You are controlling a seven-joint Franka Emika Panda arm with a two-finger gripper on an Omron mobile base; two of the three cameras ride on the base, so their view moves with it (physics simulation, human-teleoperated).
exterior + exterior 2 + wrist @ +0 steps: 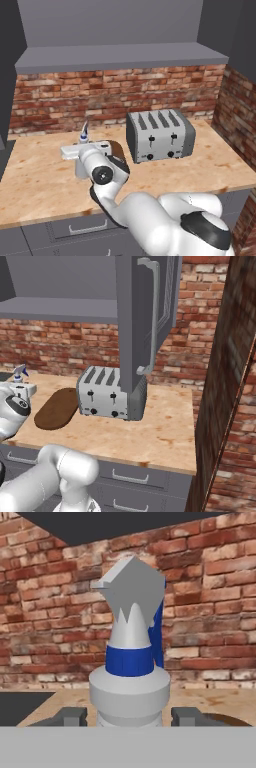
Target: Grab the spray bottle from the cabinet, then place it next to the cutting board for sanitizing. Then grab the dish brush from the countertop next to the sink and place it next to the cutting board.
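the spray bottle (131, 662) stands upright between the two jaws, its long axis vertical, nozzle head above them and its body dropping out of sight below. the gripper (130, 717) appears clenched on the bottle's body, though the contact itself is hidden. it is held low over the table (40, 175). the cutting board (56, 408) lies just beside it, on the toaster (111, 393) side.
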